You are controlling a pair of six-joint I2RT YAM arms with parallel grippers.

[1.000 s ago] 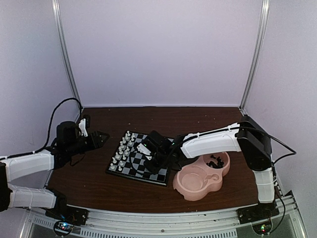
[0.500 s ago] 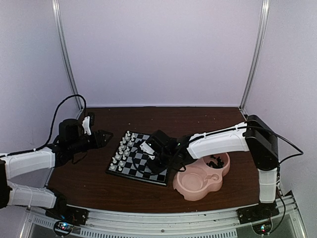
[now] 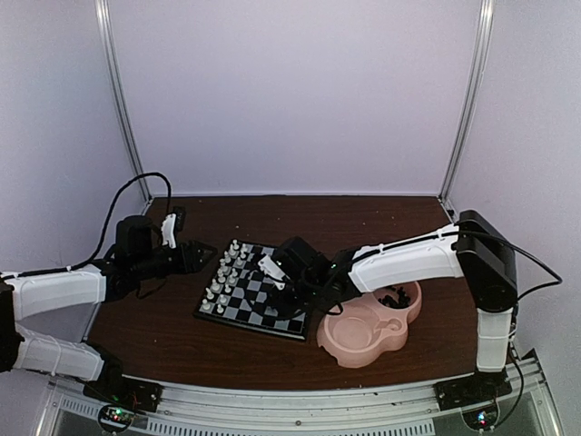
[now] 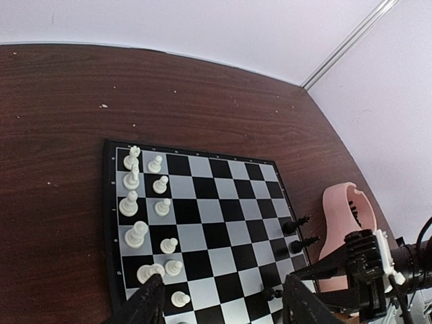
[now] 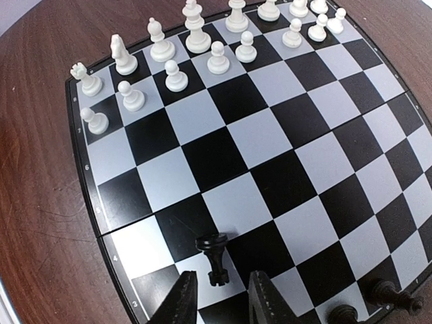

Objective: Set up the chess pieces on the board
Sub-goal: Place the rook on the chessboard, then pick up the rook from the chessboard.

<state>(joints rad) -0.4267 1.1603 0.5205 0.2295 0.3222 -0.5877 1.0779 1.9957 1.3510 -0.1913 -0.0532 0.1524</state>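
The right hand (image 5: 223,277) is open, one finger on each side of the black rook (image 5: 214,246) (touching neither), which lies on its side on the board (image 5: 270,135) opposite the white pieces (image 5: 197,40); the left hand (image 4: 223,287), also open, is farther away.

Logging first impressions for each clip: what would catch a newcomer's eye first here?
The right gripper reaches over the board, its open fingers flanking a black rook that lies near the board's edge. Next come the white pieces, lined up in two rows along the opposite side. The pink dish sits beside the board, with more black pieces heaped in one bowl.
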